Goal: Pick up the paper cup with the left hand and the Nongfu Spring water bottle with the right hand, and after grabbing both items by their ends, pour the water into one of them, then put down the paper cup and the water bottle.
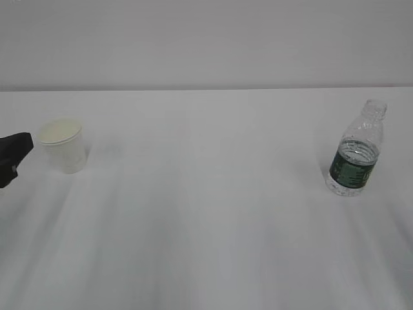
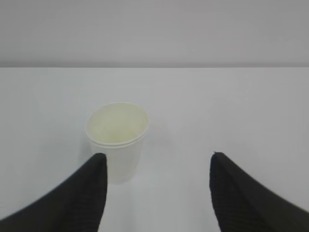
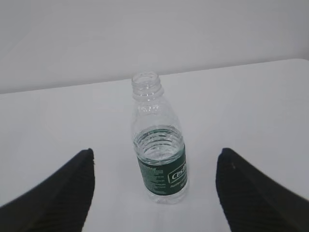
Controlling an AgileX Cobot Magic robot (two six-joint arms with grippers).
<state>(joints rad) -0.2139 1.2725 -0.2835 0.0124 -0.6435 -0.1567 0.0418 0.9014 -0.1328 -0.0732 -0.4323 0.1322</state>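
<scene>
A small white paper cup [image 1: 63,145] stood upright near the left edge of a plain white surface [image 1: 206,226], its cream-coloured inside showing, while a capless water bottle [image 1: 357,152] with a dark green label stood upright well apart at the right, water reaching about to the top of the label. The left end effector [image 2: 157,166] hung just short of the cup with its black fingers [image 2: 87,193] spread wide and holding nothing; in the left wrist view the cup sat off-centre, close against the left finger tip, though contact could not be told. From the exterior view only a dark tip of that arm showed beside the cup. The right end effector [image 3: 154,159] was likewise spread wide and empty, the bottle centred between its fingers [image 3: 251,193] and clear of both.
</scene>
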